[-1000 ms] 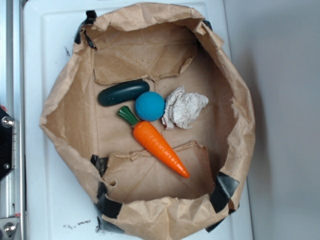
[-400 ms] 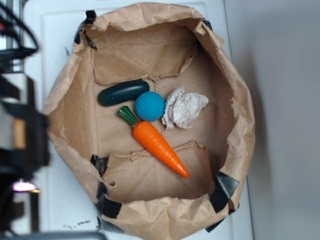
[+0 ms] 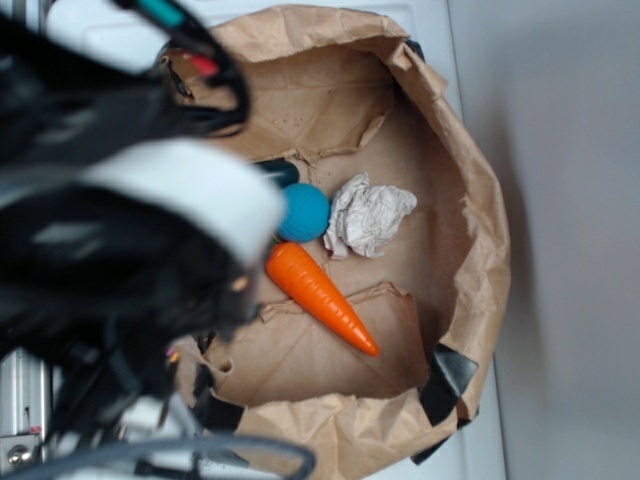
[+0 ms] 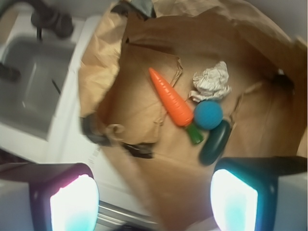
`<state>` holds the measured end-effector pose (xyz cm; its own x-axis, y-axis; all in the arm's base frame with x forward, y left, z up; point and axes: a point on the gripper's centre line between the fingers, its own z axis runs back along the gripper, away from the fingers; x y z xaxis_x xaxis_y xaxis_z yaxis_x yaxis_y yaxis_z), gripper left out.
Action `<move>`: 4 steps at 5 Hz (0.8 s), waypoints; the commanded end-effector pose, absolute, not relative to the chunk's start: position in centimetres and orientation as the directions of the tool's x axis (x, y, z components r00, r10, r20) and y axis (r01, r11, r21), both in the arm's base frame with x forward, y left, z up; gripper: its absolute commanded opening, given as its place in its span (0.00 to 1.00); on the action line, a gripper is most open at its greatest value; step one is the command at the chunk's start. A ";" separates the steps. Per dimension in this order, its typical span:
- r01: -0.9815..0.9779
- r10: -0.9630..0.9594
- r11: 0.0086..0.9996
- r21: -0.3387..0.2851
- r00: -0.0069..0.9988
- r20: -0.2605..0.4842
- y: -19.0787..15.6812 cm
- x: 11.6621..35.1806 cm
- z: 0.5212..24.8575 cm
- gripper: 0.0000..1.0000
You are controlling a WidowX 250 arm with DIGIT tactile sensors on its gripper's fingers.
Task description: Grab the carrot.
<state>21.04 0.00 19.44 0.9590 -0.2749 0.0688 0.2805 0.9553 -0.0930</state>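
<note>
The carrot (image 3: 320, 295) is glossy orange and tapers to a point. It lies slanted on the floor of the brown paper bag (image 3: 480, 250), its green stem end beside the blue ball (image 3: 303, 212). In the wrist view the carrot (image 4: 171, 98) sits ahead of and well beyond my gripper (image 4: 154, 202). The two lit fingers (image 4: 74, 204) stand wide apart at the bottom corners with only the bag's wall between them, so the gripper is open and holds nothing. My blurred arm (image 3: 130, 230) covers the left half of the exterior view.
A crumpled white paper (image 3: 368, 215) rests right of the ball. A dark green cucumber-like toy (image 4: 215, 142) lies by the ball, mostly hidden under the arm in the exterior view. The bag's raised walls ring everything. A grey sink (image 4: 29, 82) lies outside the bag.
My arm has swept in from the left edge and now hangs over the left half of the bag, hiding most of the dark green toy. The objects have not moved.
</note>
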 end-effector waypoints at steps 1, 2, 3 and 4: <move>0.291 -0.281 0.954 -0.064 0.950 0.137 0.2 21.8 21.2 1.00; 0.291 -0.281 0.954 -0.064 0.950 0.137 0.2 21.8 21.2 1.00; 0.291 -0.281 0.954 -0.064 0.950 0.137 0.2 21.8 21.2 1.00; 0.315 -0.303 0.947 -0.056 0.940 0.155 0.0 22.2 19.3 1.00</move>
<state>21.84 0.22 18.40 0.9463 -0.3011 0.1177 0.3108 0.9476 -0.0744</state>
